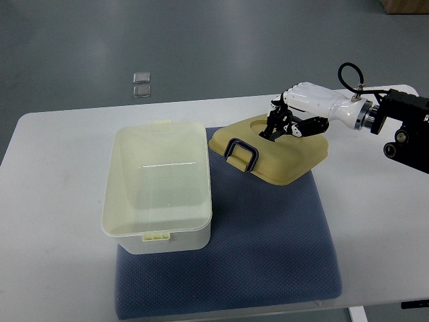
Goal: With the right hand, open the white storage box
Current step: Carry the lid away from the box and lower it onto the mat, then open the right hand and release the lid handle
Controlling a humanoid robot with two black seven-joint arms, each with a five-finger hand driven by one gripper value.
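As cream plastic lid is held off open white storage box, right hand, fingers curled over lid's far edge at upper right, apparently gripping; careless withdrawal could pull lid away from blue mat.

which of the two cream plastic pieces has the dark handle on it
The lid, held over the blue mat right of the open box, under the right hand. Its dark handle sits near its left end; the box has none.

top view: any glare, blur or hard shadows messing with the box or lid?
Top view: sharp throughout, no motion blur, even on the right hand at the lid. Lighting is soft and diffuse; shadows are faint, just a thin dark edge under the lid on the blue mat. One thin glare streak inside the open storage box. Slight wide-angle bowing along the table edge.
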